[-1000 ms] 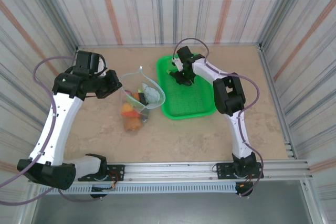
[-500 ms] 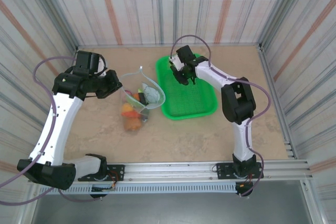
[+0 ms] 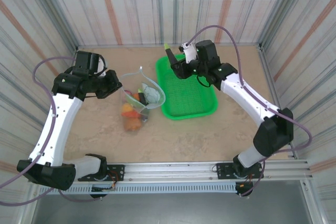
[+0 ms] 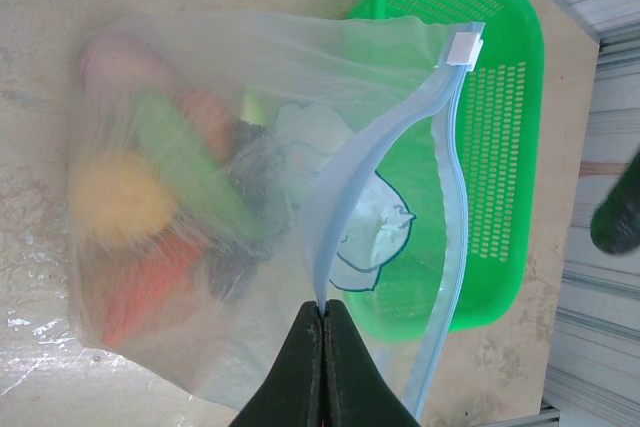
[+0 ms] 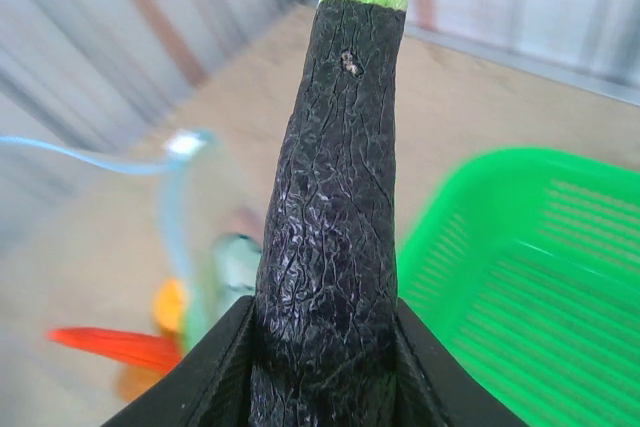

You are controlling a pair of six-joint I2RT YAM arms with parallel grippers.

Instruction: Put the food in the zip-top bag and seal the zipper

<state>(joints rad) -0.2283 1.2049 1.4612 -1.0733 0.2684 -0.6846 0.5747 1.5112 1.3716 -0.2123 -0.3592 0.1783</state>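
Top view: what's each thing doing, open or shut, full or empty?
zip-top bag: lying on the table, mouth open
zipper: unsealed
food: several pieces inside the bag
dark vegetable: held in the air
green basket: looks empty
left gripper: jaws shut on the bag's mouth edge
right gripper: jaws shut on the dark vegetable

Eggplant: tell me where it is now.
Top view: the eggplant is gripped in the right tool, above the basket's far left corner, right of the bag.
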